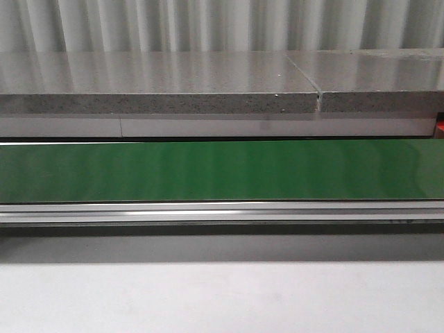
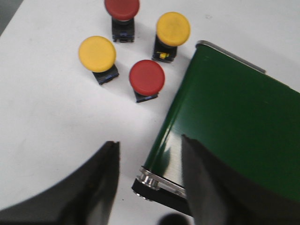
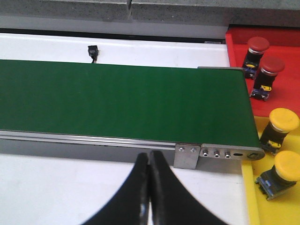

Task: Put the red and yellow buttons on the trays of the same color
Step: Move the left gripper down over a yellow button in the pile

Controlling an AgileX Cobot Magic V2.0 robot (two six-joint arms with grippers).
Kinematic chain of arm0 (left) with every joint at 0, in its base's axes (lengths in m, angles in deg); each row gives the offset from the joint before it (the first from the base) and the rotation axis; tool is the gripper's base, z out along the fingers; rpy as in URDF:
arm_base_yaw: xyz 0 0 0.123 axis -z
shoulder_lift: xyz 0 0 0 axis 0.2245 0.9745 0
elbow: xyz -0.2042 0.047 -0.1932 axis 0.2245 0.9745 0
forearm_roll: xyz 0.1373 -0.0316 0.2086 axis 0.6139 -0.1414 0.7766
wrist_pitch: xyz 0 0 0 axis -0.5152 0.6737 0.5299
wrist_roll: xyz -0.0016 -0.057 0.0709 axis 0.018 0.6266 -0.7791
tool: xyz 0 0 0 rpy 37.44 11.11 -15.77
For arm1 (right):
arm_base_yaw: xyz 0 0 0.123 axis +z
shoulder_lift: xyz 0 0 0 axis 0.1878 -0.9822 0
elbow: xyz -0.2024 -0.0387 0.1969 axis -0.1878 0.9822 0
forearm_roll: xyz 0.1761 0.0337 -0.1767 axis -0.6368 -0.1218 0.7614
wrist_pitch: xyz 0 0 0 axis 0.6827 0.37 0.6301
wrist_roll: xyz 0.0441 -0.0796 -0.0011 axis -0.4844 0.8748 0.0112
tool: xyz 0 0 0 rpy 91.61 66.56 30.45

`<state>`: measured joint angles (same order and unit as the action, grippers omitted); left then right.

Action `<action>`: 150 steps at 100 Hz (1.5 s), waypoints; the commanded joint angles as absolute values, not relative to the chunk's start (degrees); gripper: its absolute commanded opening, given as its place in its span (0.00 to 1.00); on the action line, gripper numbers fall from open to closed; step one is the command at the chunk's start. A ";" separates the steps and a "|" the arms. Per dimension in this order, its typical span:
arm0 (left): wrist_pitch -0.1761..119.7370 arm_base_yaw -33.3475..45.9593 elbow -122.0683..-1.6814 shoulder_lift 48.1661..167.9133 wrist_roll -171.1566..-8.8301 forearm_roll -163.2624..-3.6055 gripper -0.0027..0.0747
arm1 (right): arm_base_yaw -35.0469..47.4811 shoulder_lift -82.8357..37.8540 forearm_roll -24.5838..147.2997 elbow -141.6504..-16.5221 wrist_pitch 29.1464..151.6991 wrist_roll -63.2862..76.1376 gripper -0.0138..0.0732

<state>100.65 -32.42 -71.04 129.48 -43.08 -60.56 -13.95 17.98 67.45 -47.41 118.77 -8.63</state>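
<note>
In the left wrist view, two red buttons [image 2: 146,77] [image 2: 122,9] and two yellow buttons [image 2: 97,54] [image 2: 173,29] stand on the white table beside the end of the green conveyor belt [image 2: 234,117]. My left gripper [image 2: 150,152] is open and empty, short of them, over the belt's corner. In the right wrist view, a red tray [image 3: 288,47] holds two red buttons [image 3: 258,46] [image 3: 271,66], and a yellow tray [image 3: 251,206] holds two yellow buttons [image 3: 283,120] [image 3: 287,167]. My right gripper [image 3: 149,159] is shut and empty, over the table near the belt's end.
The front view shows only the green conveyor belt [image 1: 222,170], its metal rail [image 1: 222,211] and a grey stone ledge [image 1: 159,83] behind; no gripper shows there. A small black connector [image 3: 93,49] lies on the white table beyond the belt.
</note>
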 commanded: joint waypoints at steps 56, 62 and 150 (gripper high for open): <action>106.22 -42.53 -86.68 146.41 -37.42 -68.97 0.60 | -14.10 17.72 66.85 -48.72 114.47 -8.13 0.08; 107.16 -42.53 -88.01 147.97 -35.59 -68.88 0.60 | -14.10 17.72 66.85 -48.72 114.47 -8.13 0.08; 105.95 -42.42 -93.30 159.89 -31.43 -70.41 0.60 | -14.10 17.72 66.85 -48.72 114.47 -8.13 0.08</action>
